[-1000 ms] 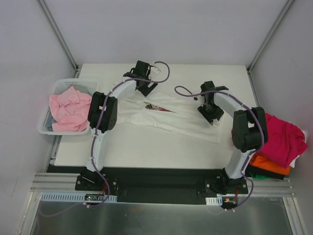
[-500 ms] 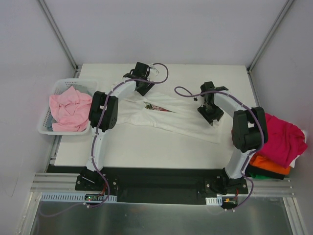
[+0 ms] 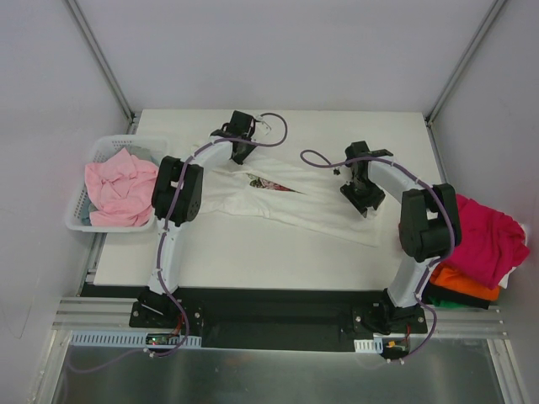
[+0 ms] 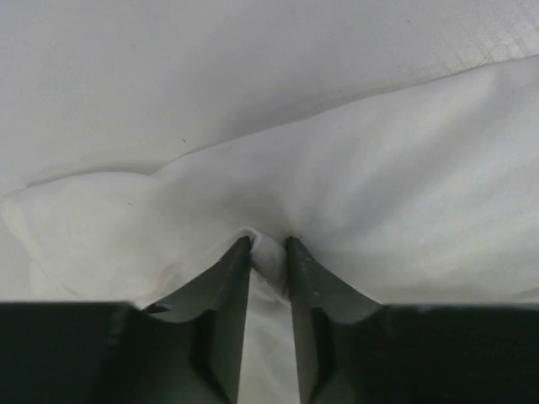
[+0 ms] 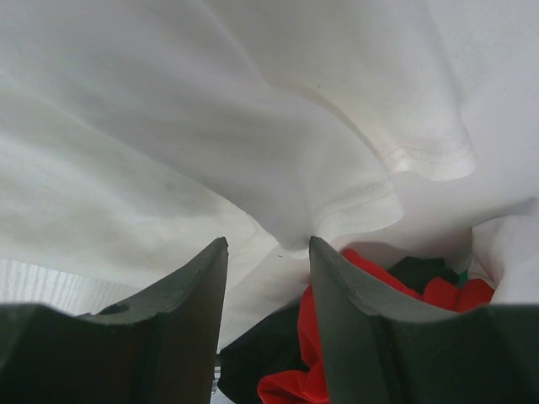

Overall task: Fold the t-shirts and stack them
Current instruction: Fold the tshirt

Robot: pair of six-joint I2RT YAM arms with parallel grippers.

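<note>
One white t-shirt (image 3: pixel 307 212), small unreadable print (image 3: pixel 271 184)

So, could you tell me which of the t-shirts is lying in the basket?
The pale pink t-shirt, crumpled in the white basket at left; the white t-shirt lies on the table, the magenta t-shirt and orange t-shirt piled off its right side.

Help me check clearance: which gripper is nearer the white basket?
Left. The left gripper pinches the white t-shirt near its left end, just right of the basket; the right gripper is at the shirt's other end, much farther right.
</note>
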